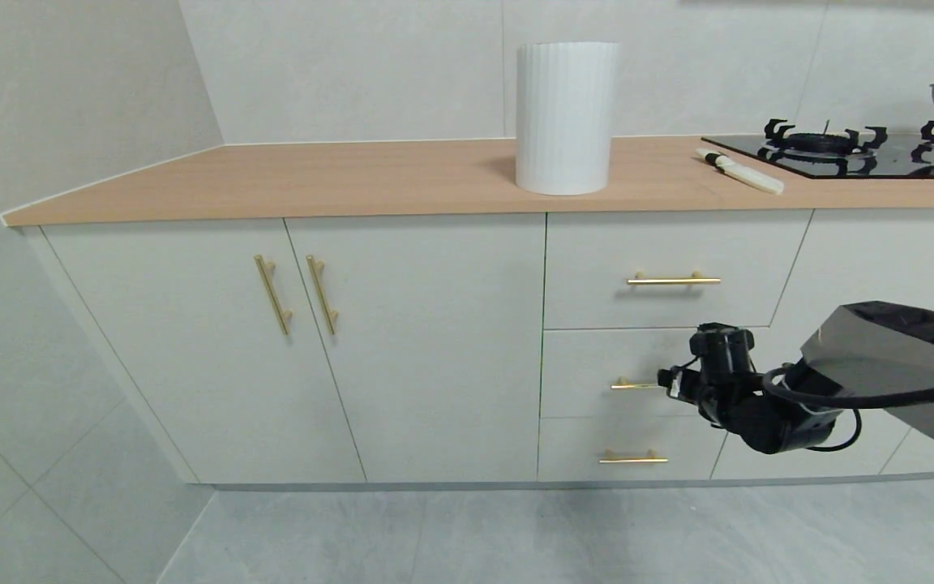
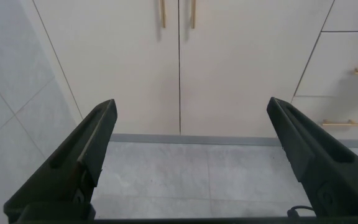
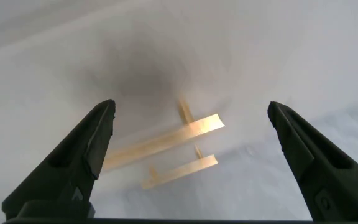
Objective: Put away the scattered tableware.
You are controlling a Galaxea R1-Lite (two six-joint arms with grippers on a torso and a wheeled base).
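Centrally, the right gripper (image 3: 191, 109), fingers apart, faces a brass drawer handle (image 3: 166, 143). The left gripper (image 2: 191, 107), likewise spread, faces the cabinet doors (image 2: 179, 56). A pale utensil (image 1: 739, 170) lies on the countertop (image 1: 353, 174) beside the hob (image 1: 848, 156).

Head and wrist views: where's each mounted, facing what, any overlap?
Head: on the head, facing forward and down at counter and cabinets; right arm and right gripper show lower right.
Left wrist: on left arm, looking past the open left gripper at doors and floor.
Right wrist: on right arm, close on a drawer handle between open fingers.
Shared: head and left wrist both show the door handles.
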